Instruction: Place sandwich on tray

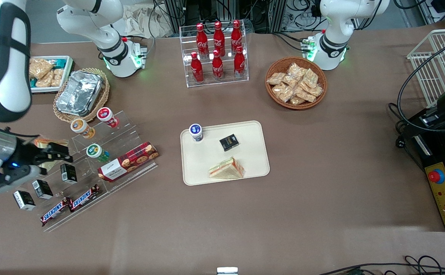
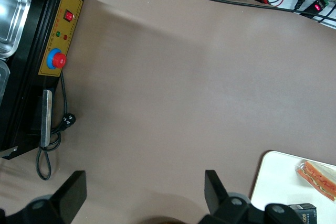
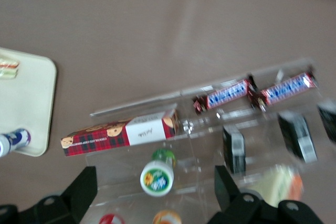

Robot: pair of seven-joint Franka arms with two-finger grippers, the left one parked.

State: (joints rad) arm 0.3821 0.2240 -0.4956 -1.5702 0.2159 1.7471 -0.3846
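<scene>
I saw the sandwich [image 1: 226, 168] lying on the tray [image 1: 253, 131], nearer the front camera than the black box [image 1: 229, 142]. My gripper [image 1: 56, 153] hung empty, fingers wide, over the acrylic rack [image 1: 129, 128].

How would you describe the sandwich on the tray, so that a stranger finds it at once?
Look for the cream tray in the middle of the table. The sandwich lies on it, at the edge nearest the front camera, apart from the small black box and the blue-lidded cup. It alone is a wrapped triangular wedge with striped filling. The gripper hovers over the acrylic snack rack, open.
</scene>
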